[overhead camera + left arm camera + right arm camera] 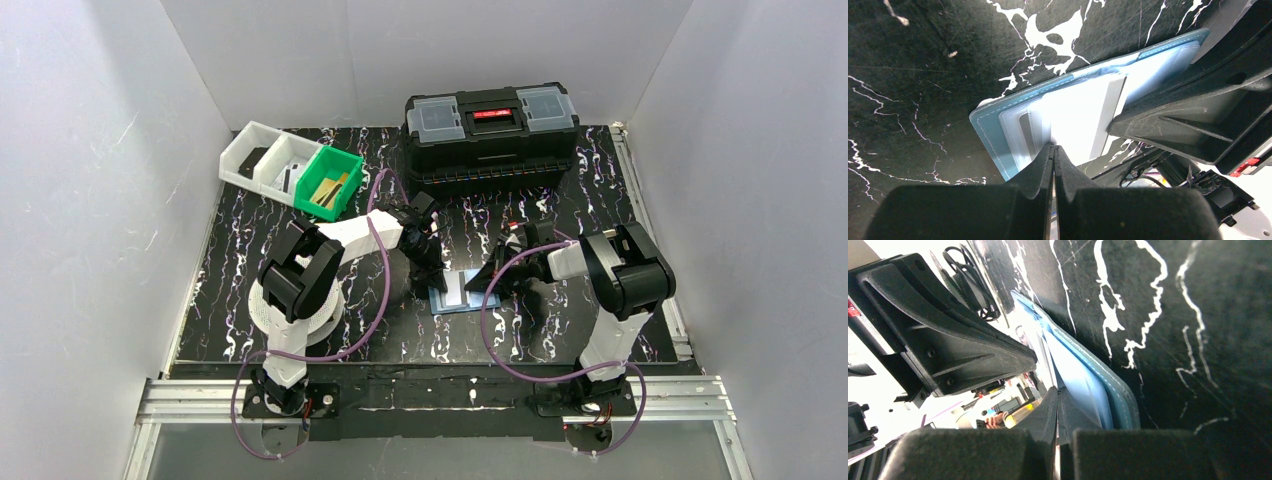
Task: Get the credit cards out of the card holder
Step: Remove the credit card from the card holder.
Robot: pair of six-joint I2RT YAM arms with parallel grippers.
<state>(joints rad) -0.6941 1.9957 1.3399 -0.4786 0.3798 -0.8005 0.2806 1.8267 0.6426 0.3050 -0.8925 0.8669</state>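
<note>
Blue card holder [455,295] lies open; wrist views show white sleeves [1078,115] inside; left gripper [1053,148] and right gripper [1057,391] both closed at it.

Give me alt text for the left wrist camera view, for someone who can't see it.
An open blue card holder lies on a black marbled table, a white panel showing inside. The left gripper, shut, meets its near edge from the bottom of the frame; the right gripper reaches in from the right.
</note>
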